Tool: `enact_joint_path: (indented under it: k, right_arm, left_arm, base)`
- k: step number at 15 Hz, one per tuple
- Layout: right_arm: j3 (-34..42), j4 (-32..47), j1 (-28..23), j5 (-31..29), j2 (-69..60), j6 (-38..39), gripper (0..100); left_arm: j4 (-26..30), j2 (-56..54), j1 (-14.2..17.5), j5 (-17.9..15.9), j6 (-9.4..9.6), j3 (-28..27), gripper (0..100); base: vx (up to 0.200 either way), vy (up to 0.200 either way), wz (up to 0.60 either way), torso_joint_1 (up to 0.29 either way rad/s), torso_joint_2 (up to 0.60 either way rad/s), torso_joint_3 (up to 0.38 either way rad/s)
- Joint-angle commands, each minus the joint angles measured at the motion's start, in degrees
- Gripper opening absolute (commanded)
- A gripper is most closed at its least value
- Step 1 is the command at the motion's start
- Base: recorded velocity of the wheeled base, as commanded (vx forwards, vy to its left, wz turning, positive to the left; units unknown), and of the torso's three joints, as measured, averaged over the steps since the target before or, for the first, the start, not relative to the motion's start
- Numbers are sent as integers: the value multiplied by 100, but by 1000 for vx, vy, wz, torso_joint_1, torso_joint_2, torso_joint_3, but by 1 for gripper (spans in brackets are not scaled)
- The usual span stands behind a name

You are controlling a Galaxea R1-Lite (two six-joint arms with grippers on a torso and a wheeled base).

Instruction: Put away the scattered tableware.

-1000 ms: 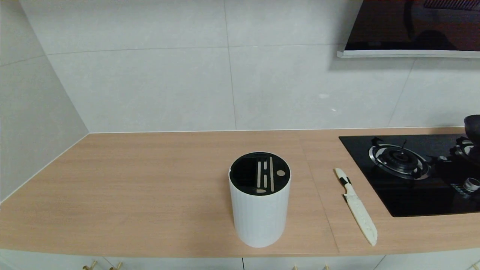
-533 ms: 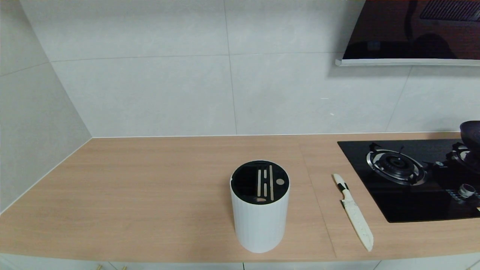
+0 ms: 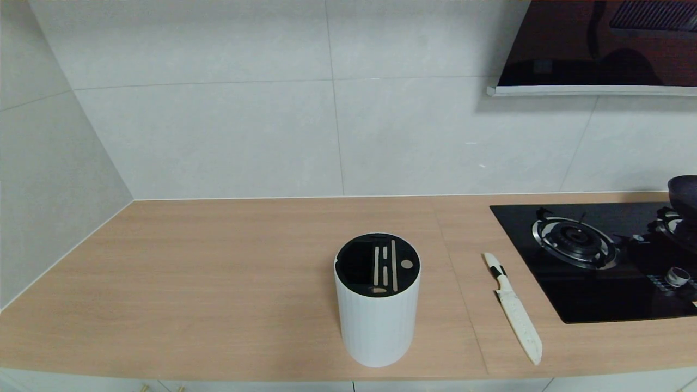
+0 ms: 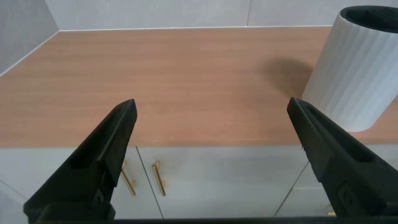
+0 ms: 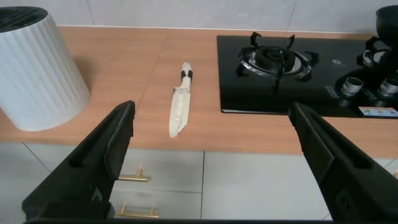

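Head camera is settling after a shift, scene unchanged: cream speckled knife (image 3: 513,307) is lying flat right of the white ribbed cylindrical holder (image 3: 377,313), left gripper (image 4: 210,106) and right gripper (image 5: 211,107) are hanging spread wide, empty, so pickup is pending.

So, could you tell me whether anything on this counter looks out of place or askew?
Yes: the speckled cream knife lies loose and slantwise on the wooden counter, between the white ribbed cylindrical holder and the black gas hob. Nothing sticks out of the holder's slots. Nothing looks spilled or damaged.
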Motion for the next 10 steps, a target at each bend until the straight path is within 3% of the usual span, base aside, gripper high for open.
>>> enact_joint_path:
  k: [1,5,10]
  right_arm:
    - [-433,-364,2,112,40,185,100]
    - [-872,-276,46,1210,1147,238,100]
    - [-1927,-329,116,1316,3600,264,100]
  left_arm:
    - [-1,9,4,0,0,2,100]
    - [-1,9,4,0,0,2,100]
    - [-1,9,4,9,-9,2,100]
  base:
    - [0,0,0,0,0,0]
    - [0,0,0,0,0,0]
    - [0,0,0,0,0,0]
